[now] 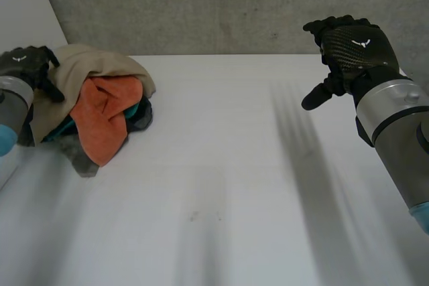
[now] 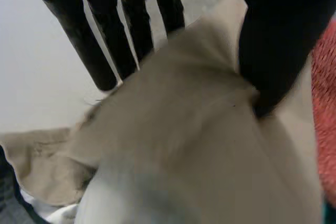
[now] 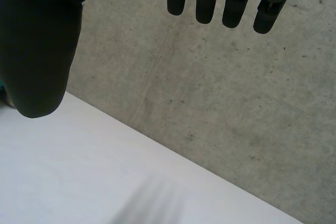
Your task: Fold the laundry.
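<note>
The laundry pile (image 1: 107, 115) sits at the worktop's (image 1: 234, 165) left edge — the left hand (image 1: 27, 65) is at its top beige cloth (image 1: 94, 65), thumb and fingers apart. The right hand (image 1: 352, 48) hangs well apart, fingers spread, holding nothing.

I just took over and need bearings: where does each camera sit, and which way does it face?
Head view: between and behind the arms, looking down on the white table; left hand at the crumpled laundry pile, right hand raised, open.
Left wrist view: on the left wrist, looking along its hand onto the pile's beige cloth.
Right wrist view: on the right wrist, past its hand to the grey concrete wall.
Shared: head and left wrist views show the beige cloth.
</note>
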You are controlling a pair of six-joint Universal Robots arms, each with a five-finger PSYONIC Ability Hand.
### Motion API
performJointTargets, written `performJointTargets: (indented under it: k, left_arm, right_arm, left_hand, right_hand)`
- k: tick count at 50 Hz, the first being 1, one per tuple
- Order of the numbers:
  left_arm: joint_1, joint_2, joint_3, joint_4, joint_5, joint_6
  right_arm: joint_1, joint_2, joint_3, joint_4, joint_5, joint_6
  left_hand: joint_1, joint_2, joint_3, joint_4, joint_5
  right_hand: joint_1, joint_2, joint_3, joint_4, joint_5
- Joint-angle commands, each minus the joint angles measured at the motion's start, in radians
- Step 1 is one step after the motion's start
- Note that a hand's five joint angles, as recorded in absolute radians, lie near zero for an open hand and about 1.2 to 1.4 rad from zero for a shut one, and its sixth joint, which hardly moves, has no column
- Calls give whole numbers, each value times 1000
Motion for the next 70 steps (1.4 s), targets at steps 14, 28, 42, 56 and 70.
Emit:
performJointTargets:
  k: [14, 28, 42, 56, 70]
  left_arm:
    - [-283, 366, 13, 41, 28, -84]
    - [-722, 155, 117, 113, 105, -186]
    - [-579, 91, 53, 89, -80, -132]
    - [-212, 170, -61, 46, -114, 63]
    - [-119, 4, 3, 38, 35, 117]
  right_arm:
    - [-4, -21, -24, -3, 3, -55]
    - [-84, -80, -30, -53, 6, -52]
    - [-151, -78, -31, -68, -1, -52]
    - [-136, -12, -30, -67, -1, -56]
    - [-135, -8, -16, -67, -1, -56]
  left_hand:
    - [612, 632, 657, 651, 661]
    - [612, 632, 657, 651, 661]
    - [-512, -492, -467, -473, -463]
    - [-465, -445, -420, -426, -416]
    - [609, 629, 654, 648, 658]
  right_hand:
    - [-57, -37, -37, -37, -48]
    - [-57, -37, -37, -37, -48]
    - [-57, -37, -37, -37, -48]
    - [-57, -37, -37, -37, -48]
    - [-57, -37, -37, -37, -48]
